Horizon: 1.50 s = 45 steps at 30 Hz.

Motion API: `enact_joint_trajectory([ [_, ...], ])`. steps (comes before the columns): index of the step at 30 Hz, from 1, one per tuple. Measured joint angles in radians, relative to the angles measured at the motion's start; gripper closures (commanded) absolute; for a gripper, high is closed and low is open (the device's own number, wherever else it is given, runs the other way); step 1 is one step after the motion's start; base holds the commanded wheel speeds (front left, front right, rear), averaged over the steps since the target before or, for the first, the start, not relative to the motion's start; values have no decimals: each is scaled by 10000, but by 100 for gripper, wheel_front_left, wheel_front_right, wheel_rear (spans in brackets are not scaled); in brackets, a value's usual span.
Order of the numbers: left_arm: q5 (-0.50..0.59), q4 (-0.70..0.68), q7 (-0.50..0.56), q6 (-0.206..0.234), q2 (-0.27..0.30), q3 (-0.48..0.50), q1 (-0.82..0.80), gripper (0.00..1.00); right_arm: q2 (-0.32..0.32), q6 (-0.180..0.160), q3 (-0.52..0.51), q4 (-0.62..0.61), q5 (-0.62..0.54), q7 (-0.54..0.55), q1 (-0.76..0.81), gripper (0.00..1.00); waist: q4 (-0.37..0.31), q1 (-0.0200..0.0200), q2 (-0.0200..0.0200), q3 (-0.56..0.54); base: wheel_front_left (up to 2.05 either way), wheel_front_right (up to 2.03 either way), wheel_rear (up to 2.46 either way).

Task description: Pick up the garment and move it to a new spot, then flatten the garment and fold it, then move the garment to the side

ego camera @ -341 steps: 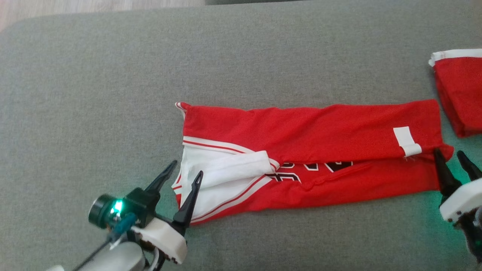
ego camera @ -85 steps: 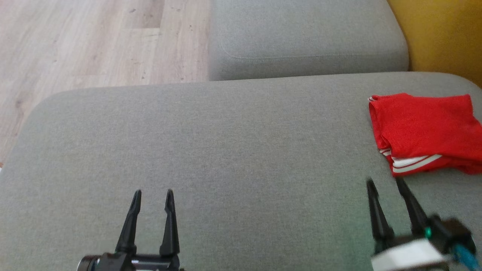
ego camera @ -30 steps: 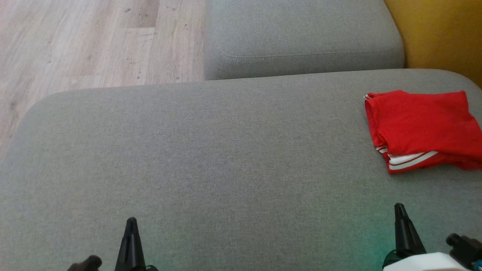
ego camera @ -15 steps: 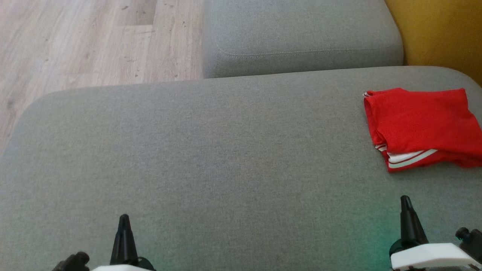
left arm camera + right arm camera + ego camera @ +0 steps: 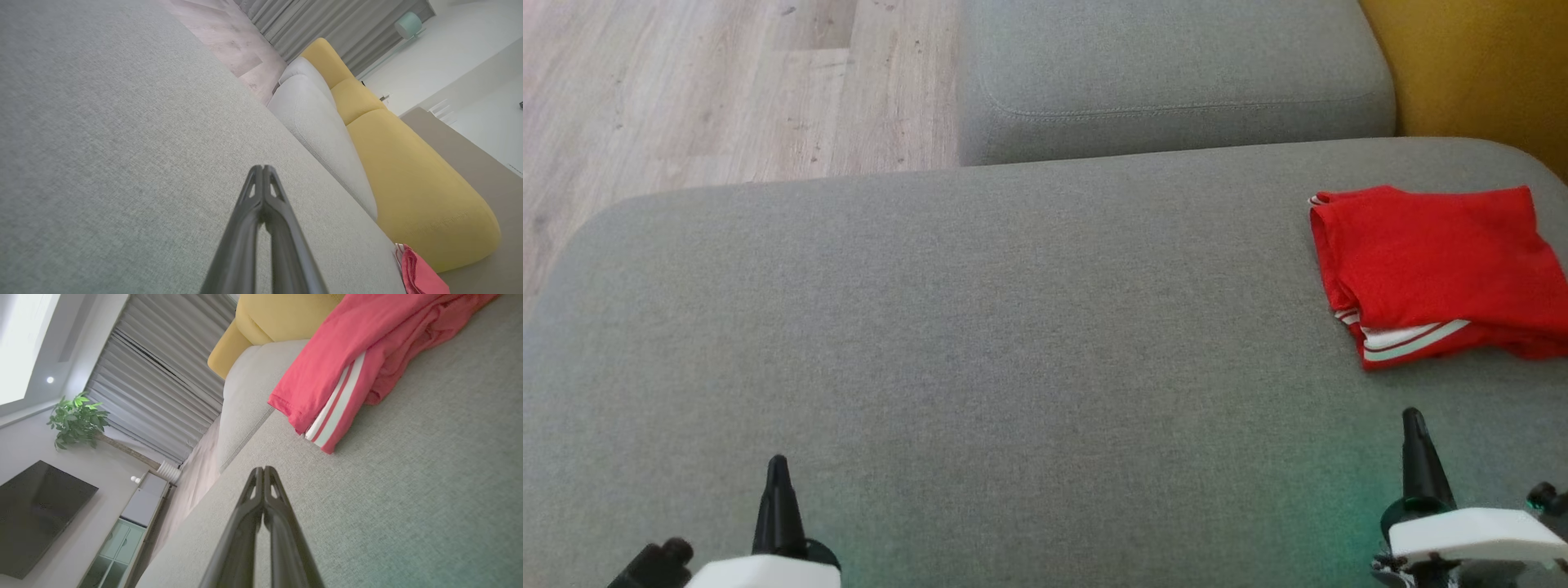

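We see the grey cushion (image 5: 1013, 327) cut off left, right and bottom, with wide open fabric mid-frame. The folded red garment (image 5: 1429, 269) lies at the cushion's far right, its right edge cropped. Left gripper (image 5: 778, 465) and right gripper (image 5: 1414, 418) poke up from the bottom, bodies mostly cropped, well apart. Both are clenched tight and clear of the garment.

- Open across the broad middle of the grey cushion (image 5: 1013, 327), from the left hand (image 5: 778, 482) over to the right hand (image 5: 1414, 437).
- Blocked at the far right by the folded red garment (image 5: 1429, 261), lying low on the cushion ahead of the right hand and apart from it.
- Bounded beyond the far edge by a second grey cushion (image 5: 1176, 73) and a yellow sofa (image 5: 1478, 65).
- Open past the far left corner, over the wooden floor (image 5: 686, 90).
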Motion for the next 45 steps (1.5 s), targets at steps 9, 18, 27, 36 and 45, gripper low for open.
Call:
enact_joint_trajectory([
  [9, -955, 115, 180, -127, 2, 217, -196, 100, 0, 0, -123, 46, 938, 222, -140, 100, -31, 0, 0, 47, 0, 0, 0],
  [18, -1996, 244, 443, -261, 4, 412, -469, 100, 2, 0, -276, 100, 1950, 443, -420, 100, -64, 0, 0, 99, 0, 0, 0],
  [27, -3035, 387, 706, -435, 4, 612, -693, 100, 4, 0, -401, 136, 2980, 715, -578, 100, -99, 0, 0, 151, 0, 0, 0],
  [36, -4073, 487, 966, -612, 2, 867, -943, 100, 12, 0, -562, 169, 4008, 970, -918, 100, -133, 0, 0, 204, 0, 0, 0],
  [45, -5110, 637, 1233, -740, 0, 1091, -1215, 100, 46, 0, -696, 222, 5001, 1233, -1065, 100, -167, -1, 0, 256, 0, 0, 0],
])
